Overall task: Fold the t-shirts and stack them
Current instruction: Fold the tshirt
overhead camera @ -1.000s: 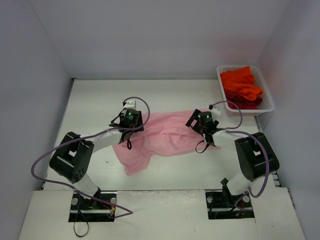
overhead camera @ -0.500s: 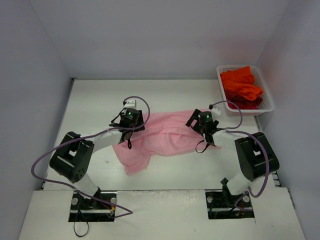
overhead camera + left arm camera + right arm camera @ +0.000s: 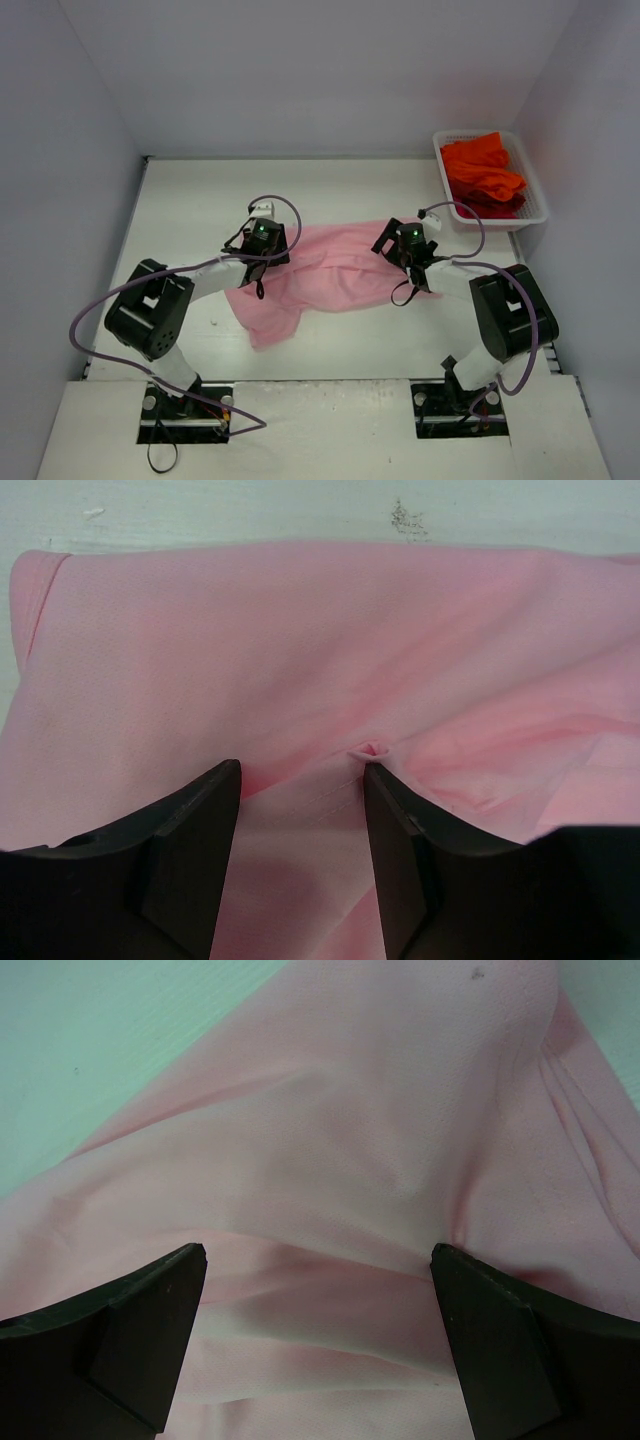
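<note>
Since the earlier frame the left arm (image 3: 150, 315) has shifted its elbow slightly to the right and the left jaws have narrowed a little. The right arm (image 3: 505, 320), the pink t-shirt (image 3: 320, 270) and the basket (image 3: 541, 200) lie exactly as they did.

The pink t-shirt is spread, rumpled, across the middle of the surface (image 3: 200, 200), with one corner trailing toward the near edge on the left side. The orange-red t-shirts (image 3: 482, 172) sit heaped in the white mesh basket at the far right corner.

The left jaws stand about half apart at the shirt's left end, pressed down on the cloth, with a small pucker of fabric at one tip. The right jaws stand wide over the shirt's right end, cloth bowing between them but not gripped.

The shirt looks thin, light and limp. It will likely sag and crease wherever it is lifted, so a firm pinch on a hem or shoulder seam at each end should hold better than a grab at loose middle fabric.
</note>
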{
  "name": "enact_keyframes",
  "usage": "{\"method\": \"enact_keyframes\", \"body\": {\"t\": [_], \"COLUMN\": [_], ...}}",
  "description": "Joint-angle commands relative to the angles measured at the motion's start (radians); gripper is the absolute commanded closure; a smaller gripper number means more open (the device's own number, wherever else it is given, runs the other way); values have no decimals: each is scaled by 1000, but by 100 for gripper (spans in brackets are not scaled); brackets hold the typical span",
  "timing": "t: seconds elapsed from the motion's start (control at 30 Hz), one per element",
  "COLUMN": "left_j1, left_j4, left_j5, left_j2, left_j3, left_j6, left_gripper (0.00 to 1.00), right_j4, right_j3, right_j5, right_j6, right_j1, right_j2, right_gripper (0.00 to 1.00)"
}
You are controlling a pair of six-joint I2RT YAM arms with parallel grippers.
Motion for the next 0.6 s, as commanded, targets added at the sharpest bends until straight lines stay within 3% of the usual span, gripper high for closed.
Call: {"method": "enact_keyframes", "body": {"t": [0.0, 0.13, 0.4, 0.57], "left_j1": [-5, -5, -5, -10], "left_j4": [50, 48, 37, 17], "left_j5": [2, 2, -1, -9], "left_j2": [-17, -19, -46, -77], "left_j3": [26, 24, 13, 12], "left_j6": [-21, -22, -18, -16], "left_gripper": [52, 57, 79, 82], "right_j4": [-79, -79, -77, -79], "right_j3": [-20, -18, -11, -1], "right_j5": [-41, -42, -42, -44], "right_j6": [24, 25, 29, 33], "right_j1": [10, 10, 13, 24], "right_j2": [10, 10, 20, 25], "right_gripper": [7, 7, 7, 7]}}
